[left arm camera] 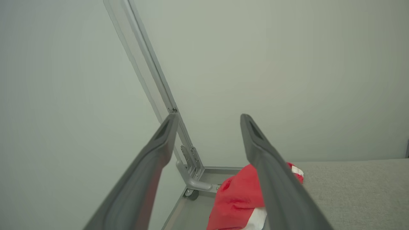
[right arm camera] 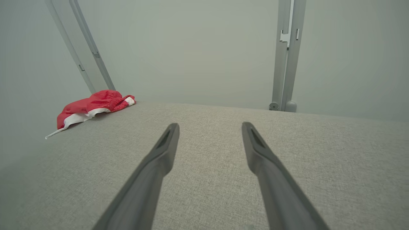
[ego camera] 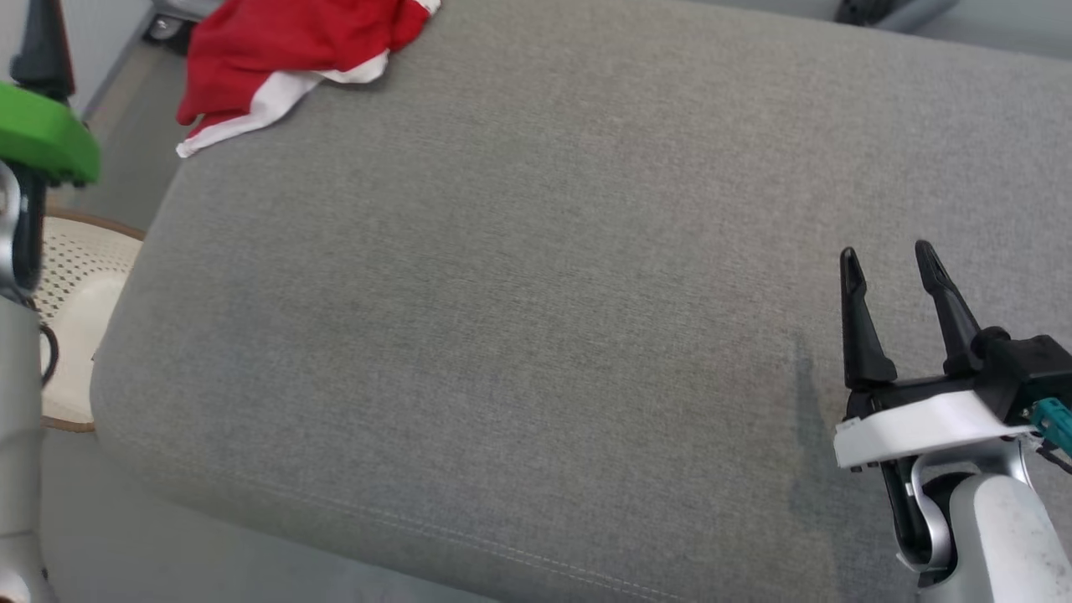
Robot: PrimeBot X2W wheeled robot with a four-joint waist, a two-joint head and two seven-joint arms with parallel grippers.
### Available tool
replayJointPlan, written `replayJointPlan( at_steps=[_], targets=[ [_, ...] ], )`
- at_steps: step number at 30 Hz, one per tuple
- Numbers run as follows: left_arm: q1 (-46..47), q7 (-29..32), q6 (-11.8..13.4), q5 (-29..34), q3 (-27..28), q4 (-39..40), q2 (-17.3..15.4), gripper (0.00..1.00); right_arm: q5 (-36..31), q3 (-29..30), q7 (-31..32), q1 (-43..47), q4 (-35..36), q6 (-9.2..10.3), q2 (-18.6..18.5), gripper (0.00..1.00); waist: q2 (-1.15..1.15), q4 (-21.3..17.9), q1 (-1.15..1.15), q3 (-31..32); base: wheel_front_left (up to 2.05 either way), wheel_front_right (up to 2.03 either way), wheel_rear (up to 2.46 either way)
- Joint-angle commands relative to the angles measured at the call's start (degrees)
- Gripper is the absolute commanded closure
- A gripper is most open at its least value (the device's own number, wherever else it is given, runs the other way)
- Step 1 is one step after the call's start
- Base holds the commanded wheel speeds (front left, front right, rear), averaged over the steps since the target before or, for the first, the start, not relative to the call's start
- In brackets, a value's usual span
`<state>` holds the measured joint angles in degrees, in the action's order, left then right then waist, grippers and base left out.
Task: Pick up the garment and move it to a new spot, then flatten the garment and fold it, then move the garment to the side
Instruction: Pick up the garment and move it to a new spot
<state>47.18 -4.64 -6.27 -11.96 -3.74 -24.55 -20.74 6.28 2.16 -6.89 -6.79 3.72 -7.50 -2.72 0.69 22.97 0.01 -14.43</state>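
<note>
The garment (ego camera: 268, 50) is a crumpled red and white piece lying on the far left corner of the grey cushioned surface (ego camera: 536, 293), partly hanging over its edge. My right gripper (ego camera: 888, 251) hovers open and empty over the near right part of the surface, far from the garment. In the right wrist view, the garment (right arm camera: 91, 107) lies far off to the left of the open right gripper (right arm camera: 209, 124). In the left wrist view, my left gripper (left arm camera: 207, 116) is open and empty, raised above the garment (left arm camera: 236, 198), which lies partly behind the right finger (left arm camera: 274, 185).
A cream perforated basket (ego camera: 79, 285) stands beside the surface's left edge, under my left arm's green part (ego camera: 42, 134). A grey metal frame on a caster (left arm camera: 191, 193) stands past the far left corner. Another post (right arm camera: 286, 57) rises behind the far edge. Pale walls lie beyond.
</note>
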Motion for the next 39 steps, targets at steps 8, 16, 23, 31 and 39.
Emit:
replayJointPlan(
  at_steps=[8,16,23,31,39],
  targets=[
    [13.7,2.4,-0.8,-0.7,-2.0,-13.9,-3.0,0.00,-1.8,0.4,0.7,-3.7,3.2,0.03,-0.2,0.00,-0.69,-12.7,-0.01,-14.9,0.00,0.00,0.00],
    [21.1,4.6,-1.1,-0.3,-4.2,-27.2,-4.3,0.00,-2.4,0.8,0.9,-4.8,5.7,0.03,-0.2,0.00,-0.69,-16.8,-0.01,-21.0,0.00,0.00,0.00],
    [24.0,5.0,0.9,0.9,-5.0,-35.0,-5.9,0.00,-2.2,0.2,0.4,-5.4,6.7,0.03,-0.2,0.00,-0.69,-18.9,-0.01,-24.8,0.00,0.00,0.00],
    [25.6,4.5,2.4,0.9,-5.4,-40.8,-8.0,0.00,-2.1,0.3,-0.3,-5.8,6.4,0.03,-0.2,0.00,-0.69,-20.0,-0.01,-26.8,0.00,0.00,0.00],
    [26.2,4.2,3.3,1.1,-6.2,-43.9,-8.5,1.00,-1.8,0.0,-0.5,-6.5,5.4,0.04,-0.2,0.00,-0.69,-20.5,-0.01,-26.9,0.00,0.00,0.00]
  ],
)
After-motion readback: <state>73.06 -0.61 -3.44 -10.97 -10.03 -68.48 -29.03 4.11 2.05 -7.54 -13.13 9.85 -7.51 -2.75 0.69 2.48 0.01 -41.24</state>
